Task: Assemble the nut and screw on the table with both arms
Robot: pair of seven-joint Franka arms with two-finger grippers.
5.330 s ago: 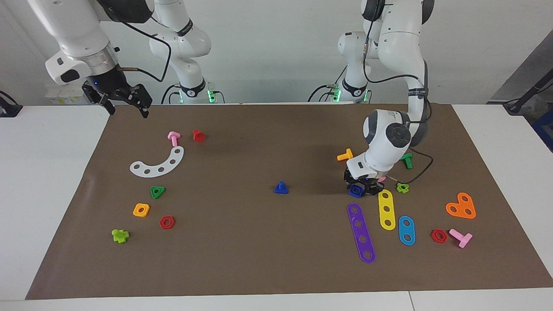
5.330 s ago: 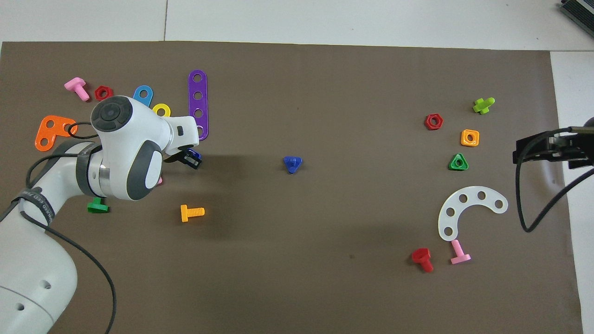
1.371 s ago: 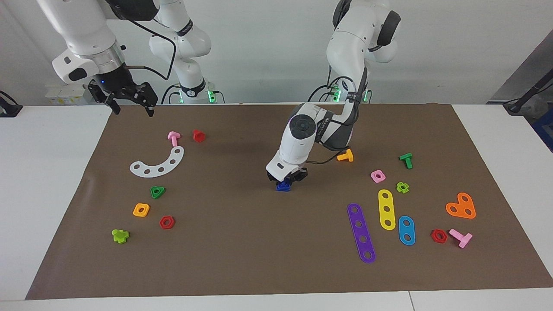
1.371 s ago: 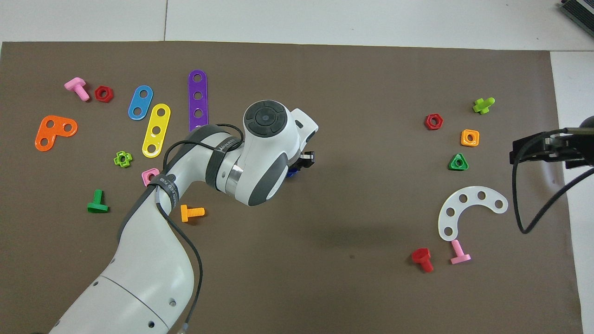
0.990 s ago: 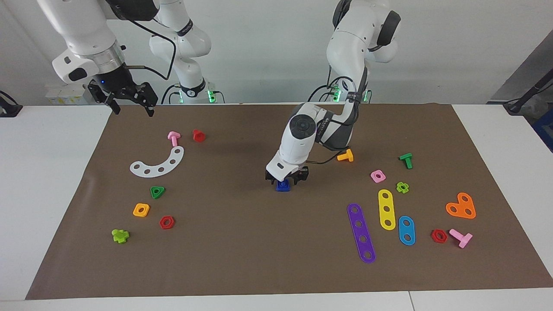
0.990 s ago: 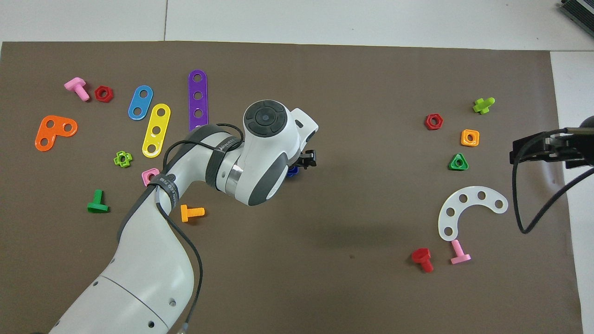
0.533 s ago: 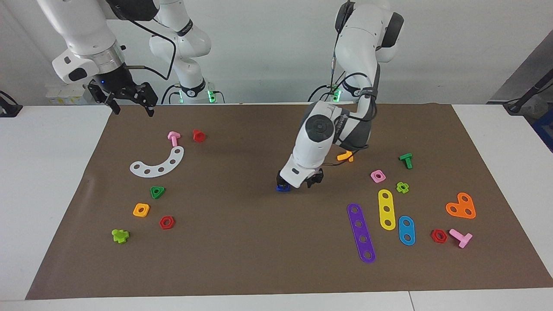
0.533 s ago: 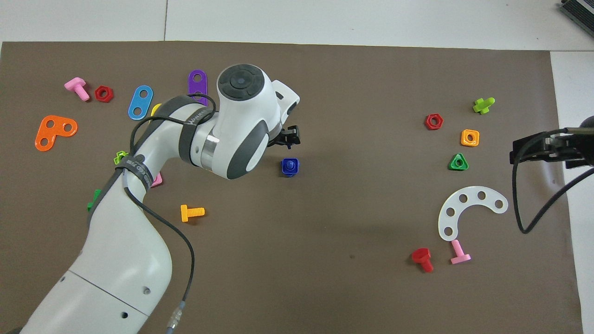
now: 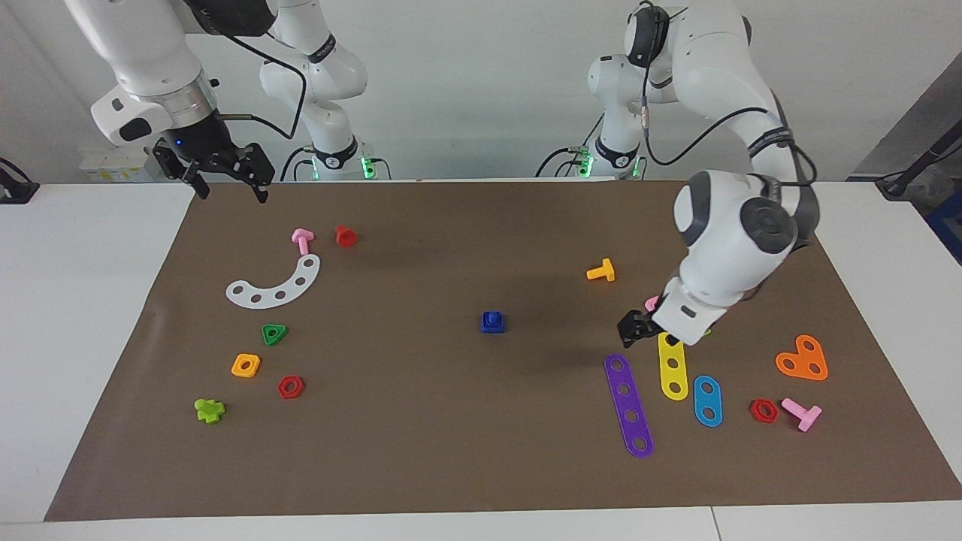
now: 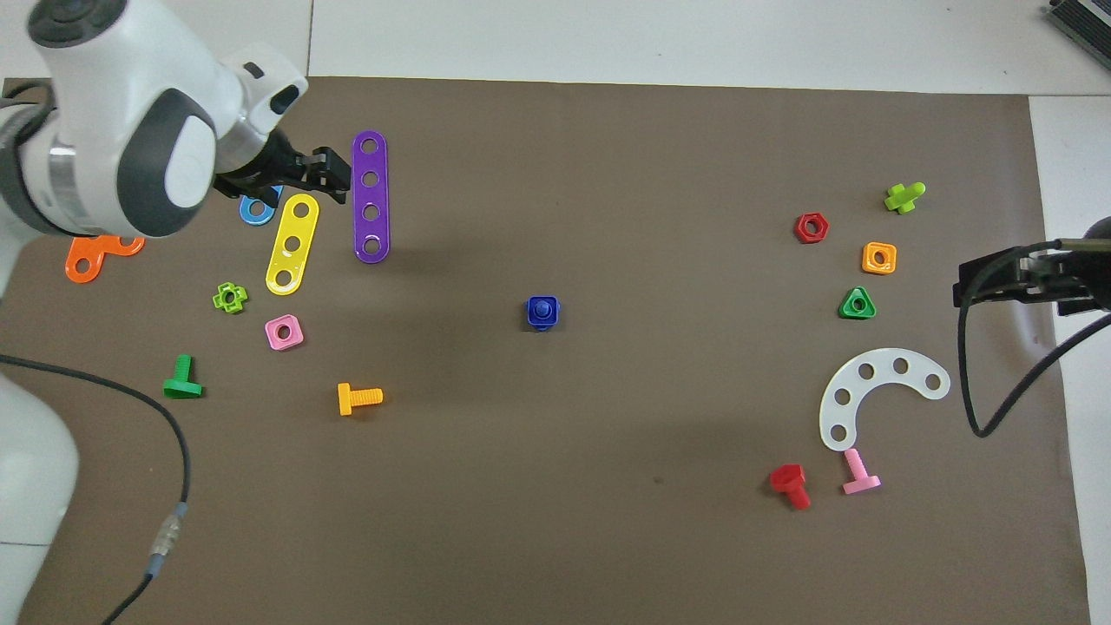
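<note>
The dark-blue nut (image 9: 492, 325) (image 10: 532, 313) sits over the shaft of the dark-blue screw (image 10: 542, 306), which stands upright at the middle of the brown mat (image 9: 481, 443). Most of the screw's head is hidden under the nut. My left gripper (image 9: 633, 329) (image 10: 328, 167) is open and empty, raised over the strips toward the left arm's end, apart from the nut. My right gripper (image 9: 228, 188) (image 10: 963, 291) is open and empty, and waits raised over the mat's edge at the right arm's end.
Purple (image 9: 628, 406), yellow (image 9: 673, 364) and blue (image 9: 707, 400) strips lie under the left gripper. A pink square nut (image 10: 284, 332) and an orange bolt (image 9: 601, 271) lie nearby. A white arc (image 9: 278, 284), a green triangular nut (image 9: 274, 333) and an orange square nut (image 9: 246, 365) lie at the right arm's end.
My left gripper carried the nut to the screw, let it go there, then rose and swung away toward the left arm's end. The right arm has not moved.
</note>
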